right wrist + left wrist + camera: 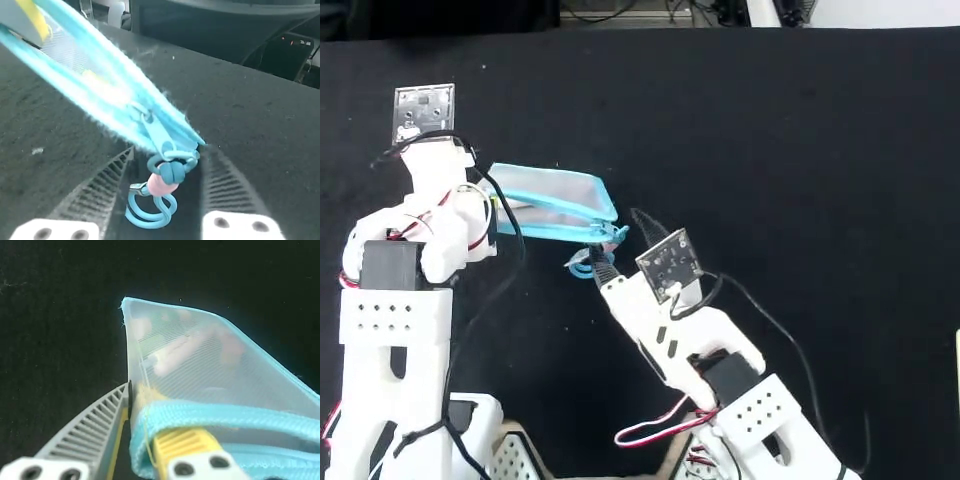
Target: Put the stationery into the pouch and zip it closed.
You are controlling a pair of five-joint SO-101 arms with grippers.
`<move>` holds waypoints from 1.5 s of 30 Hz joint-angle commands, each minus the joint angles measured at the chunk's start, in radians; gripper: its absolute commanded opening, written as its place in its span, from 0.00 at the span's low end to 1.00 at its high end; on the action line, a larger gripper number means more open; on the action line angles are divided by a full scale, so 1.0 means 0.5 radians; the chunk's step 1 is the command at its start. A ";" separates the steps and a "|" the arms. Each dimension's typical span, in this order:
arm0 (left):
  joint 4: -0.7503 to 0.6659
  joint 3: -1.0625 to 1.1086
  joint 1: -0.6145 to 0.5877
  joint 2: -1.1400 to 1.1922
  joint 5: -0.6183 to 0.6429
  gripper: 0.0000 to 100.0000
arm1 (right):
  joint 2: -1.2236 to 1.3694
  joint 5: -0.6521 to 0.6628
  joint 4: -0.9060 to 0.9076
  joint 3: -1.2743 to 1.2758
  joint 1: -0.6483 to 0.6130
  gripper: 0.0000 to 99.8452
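Two arms share the work on the black table (pixel 800 150), one at each end of the pouch (pixel 555 205). Farthest left, the left gripper (pixel 498 215) is pinched tight on the pouch's left end. In its wrist view the grey finger and the yellow-padded finger (pixel 185 445) clamp the teal edge band between them, probably so the bag cannot slide when the zip is drawn. The pouch is held up above the table between the two arms, and its mesh wall rises from that grip. Pale stationery (pixel 175 352) shows through the mesh, already inside, though the pieces are too blurred to tell apart. Further right, at the pouch's other end, sits the zipper slider (pixel 150 125). The two teal tapes seem to part beyond it, so the mouth looks open and the zipping not yet done. Just below the slider hangs the pull cord (pixel 150 212) with a pink bead (pixel 161 186). The right gripper (pixel 167 152) has its fingers spread to either side of the pull, straddling it without yet closing on it, and whether either pad touches the cord cannot be told. That placement suits a pinch on the pull next. The slider would then be drawn toward the held end, with the left hold supplying the counter-tension.
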 commanded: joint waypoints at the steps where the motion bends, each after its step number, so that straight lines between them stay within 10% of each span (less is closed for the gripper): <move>1: 0.006 -0.143 -0.029 -0.031 -0.012 0.03 | 0.002 0.012 -0.037 0.005 -0.025 0.03; 19: 0.009 -0.140 -0.029 -0.031 -0.012 0.03 | -0.293 0.568 1.077 -0.692 -0.015 0.01; 33: 0.009 -0.124 -0.026 -0.031 -0.012 0.03 | -0.643 0.647 0.914 -0.741 -0.015 0.01; 45: 0.009 -0.201 -0.008 -0.015 -0.009 0.03 | -0.425 0.644 1.482 -1.100 -0.015 0.01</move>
